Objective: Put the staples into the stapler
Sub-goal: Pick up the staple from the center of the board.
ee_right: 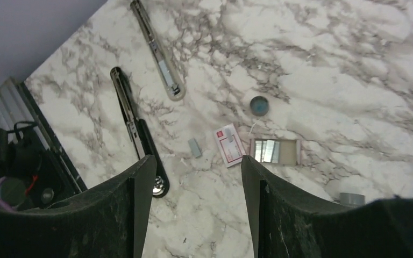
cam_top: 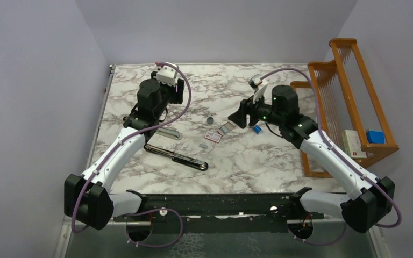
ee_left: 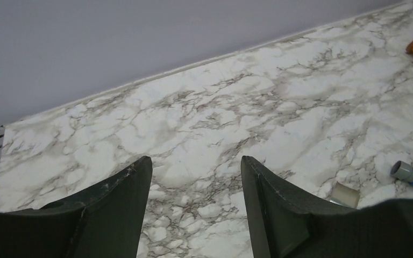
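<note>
right end effector (ee_right: pixel 198 183) is hanging released, nothing between its fingers. left end effector (ee_left: pixel 196 183) is likewise hanging released over bare surface (ee_left: pixel 279 102), facing away from the work. one loose strip of the staples (ee_right: pixel 194 147) is lying flat just ahead of the right fingertips, beside the white-and-red box (ee_right: pixel 229 145). the opened stapler (ee_right: pixel 137 131) is lying further ahead, leftward.

risks: the thin strip is sitting flush on the marble, so closing fingers are likely skidding over it or snapping it. a wide approach is risking nudging the box or the tray (ee_right: pixel 274 151).
</note>
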Controlling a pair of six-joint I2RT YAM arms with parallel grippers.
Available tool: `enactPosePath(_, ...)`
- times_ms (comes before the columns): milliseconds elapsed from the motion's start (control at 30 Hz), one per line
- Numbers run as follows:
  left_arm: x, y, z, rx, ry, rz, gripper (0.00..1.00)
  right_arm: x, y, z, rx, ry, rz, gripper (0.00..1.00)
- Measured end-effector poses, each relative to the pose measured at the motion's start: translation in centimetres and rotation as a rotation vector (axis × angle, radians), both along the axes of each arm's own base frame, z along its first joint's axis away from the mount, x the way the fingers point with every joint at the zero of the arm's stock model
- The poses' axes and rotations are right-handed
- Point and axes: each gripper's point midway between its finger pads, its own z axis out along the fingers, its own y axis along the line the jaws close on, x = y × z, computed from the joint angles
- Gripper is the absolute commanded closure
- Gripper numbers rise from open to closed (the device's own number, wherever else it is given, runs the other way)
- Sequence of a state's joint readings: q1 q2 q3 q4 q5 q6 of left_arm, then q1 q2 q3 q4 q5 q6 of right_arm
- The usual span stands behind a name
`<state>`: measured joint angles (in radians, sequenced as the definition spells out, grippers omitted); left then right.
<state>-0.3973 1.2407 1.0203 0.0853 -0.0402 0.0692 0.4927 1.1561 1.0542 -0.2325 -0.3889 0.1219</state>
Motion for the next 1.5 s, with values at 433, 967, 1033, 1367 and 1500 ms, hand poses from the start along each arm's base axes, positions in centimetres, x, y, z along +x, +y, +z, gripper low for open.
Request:
enactPosePath(433,0.3,5.0,-3.3,-0.020,0.024,0.213,0.39,-6.4,5.7,-16.6,-0.182,-0.037,0.251,0.41)
enactPosePath(967,0.4,5.6,-6.8,0.016,0.069,0.246,0.39,-5.2,7.8,-21.8,-0.145,-0.131,0.306,0.43)
enactPosePath(1033,0.5,5.7,-7.2,0.021,0.076,0.250,0.39,-5.1,8.0,-22.6,-0.147,-0.125,0.311,0.44)
enactPosePath(1367,0.9,5.9,-7.4,0.028,0.071,0.270,0.42,-3.8,9.2,-24.1,-0.163,-0.146,0.331,0.46)
enactPosePath(1500,1.0,6.0,-7.5,0.036,0.068,0.271,0.42,-3.4,9.5,-24.5,-0.177,-0.161,0.338,0.48)
